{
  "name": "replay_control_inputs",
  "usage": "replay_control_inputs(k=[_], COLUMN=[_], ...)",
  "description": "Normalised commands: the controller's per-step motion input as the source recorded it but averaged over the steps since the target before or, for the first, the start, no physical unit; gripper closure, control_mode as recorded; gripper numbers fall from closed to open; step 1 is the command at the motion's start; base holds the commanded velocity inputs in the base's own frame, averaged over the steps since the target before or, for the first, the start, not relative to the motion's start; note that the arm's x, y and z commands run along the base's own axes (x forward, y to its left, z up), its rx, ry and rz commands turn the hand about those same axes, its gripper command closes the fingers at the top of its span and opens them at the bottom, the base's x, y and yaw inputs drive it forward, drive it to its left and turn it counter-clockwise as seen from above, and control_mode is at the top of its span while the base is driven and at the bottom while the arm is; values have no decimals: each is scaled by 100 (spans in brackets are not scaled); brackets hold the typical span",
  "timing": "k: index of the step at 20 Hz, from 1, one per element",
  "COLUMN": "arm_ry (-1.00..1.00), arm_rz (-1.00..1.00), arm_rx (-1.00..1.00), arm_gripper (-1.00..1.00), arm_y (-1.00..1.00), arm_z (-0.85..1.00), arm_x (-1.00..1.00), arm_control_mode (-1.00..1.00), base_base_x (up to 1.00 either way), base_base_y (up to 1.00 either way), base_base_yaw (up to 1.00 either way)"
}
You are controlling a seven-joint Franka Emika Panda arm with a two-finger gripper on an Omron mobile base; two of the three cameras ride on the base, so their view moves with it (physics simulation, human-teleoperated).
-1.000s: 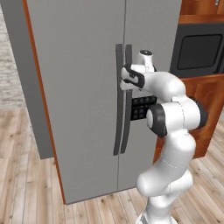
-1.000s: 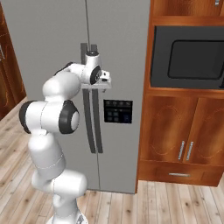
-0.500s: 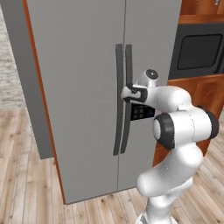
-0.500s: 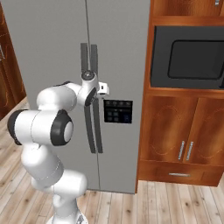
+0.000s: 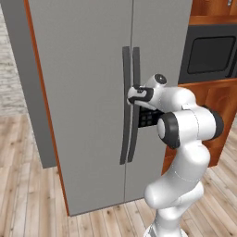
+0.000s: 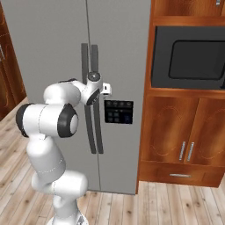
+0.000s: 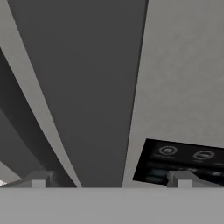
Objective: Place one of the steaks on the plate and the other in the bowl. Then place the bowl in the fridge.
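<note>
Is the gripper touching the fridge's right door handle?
Cannot tell. In the hand view the gripper has open fingertips straddling the dark right door handle; no contact or gap shows plainly.

i can't read any text from here; the dark control panel (image 7: 181,162) on the fridge (image 5: 88,69) door carries a few pale icons, too blurred to make out.
</note>
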Motion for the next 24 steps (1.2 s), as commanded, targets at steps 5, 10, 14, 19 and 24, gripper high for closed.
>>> replay_control_inputs(k=[5,10,14,19,24], arm_ry=[1,-6,-8,-4,-5], arm_rz=[0,0,1,3,2], arm_rx=[0,0,2,5,2], arm_gripper=[-100,-100,-100,100,100], arm_y=[0,3,4,9,6], arm_z=[-23,-51,-17,-15,-10], arm_x=[12,0,3,19,30], arm_control_mode=[-100,-100,-100,-100,-100], base_base_x=[0,0,0,0,0], base_base_y=[0,0,0,0,0], base_base_yaw=[0,0,0,0,0])
